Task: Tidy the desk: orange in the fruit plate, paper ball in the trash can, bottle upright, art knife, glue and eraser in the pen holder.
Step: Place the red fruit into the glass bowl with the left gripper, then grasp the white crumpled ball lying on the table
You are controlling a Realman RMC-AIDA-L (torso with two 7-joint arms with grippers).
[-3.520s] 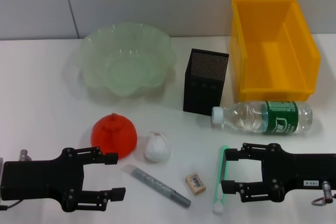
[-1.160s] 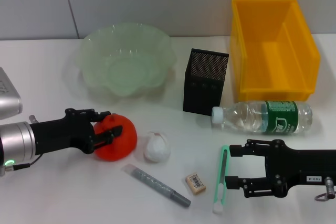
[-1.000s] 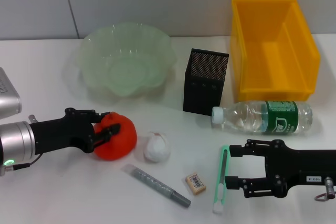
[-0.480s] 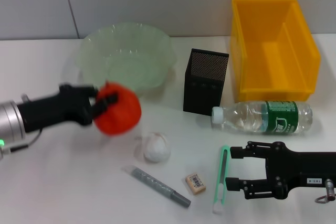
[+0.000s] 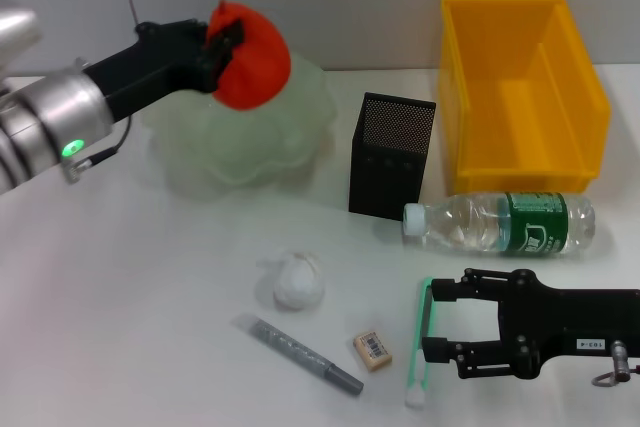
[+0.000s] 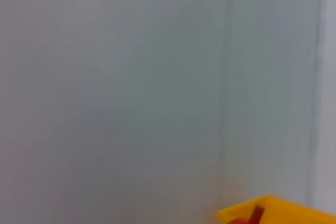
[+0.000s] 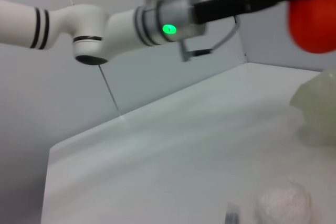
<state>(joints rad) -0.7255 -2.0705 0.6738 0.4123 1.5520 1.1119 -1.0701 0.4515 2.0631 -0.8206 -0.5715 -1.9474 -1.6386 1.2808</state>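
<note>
White desk (image 5: 120, 327) carries everything, so I take it from the biggest thing down. At the far right stands the yellow trash can (image 5: 520, 87), an open bin. At the far left is the pale green fruit plate (image 5: 245, 142), a scalloped bowl. Above its far rim my left end effector (image 5: 225, 47) is clamped on the orange (image 5: 250, 55), which hangs in the air over the plate, not touching it; the right wrist view shows the same fruit aloft beyond the plate's edge. The black mesh pen holder (image 5: 391, 155) stands upright between plate and trash can. The bottle (image 5: 500, 223) lies on its side in front of the trash can, cap toward the pen holder. My right end effector (image 5: 445, 325) rests low near the desk's front edge, fingers spread wide, holding nothing, just beside the green art knife (image 5: 423, 339). The grey glue stick (image 5: 298, 352) lies slantwise near the front, the paper ball (image 5: 297, 281) just behind it, and the eraser (image 5: 372, 348) sits between glue and knife.
</note>
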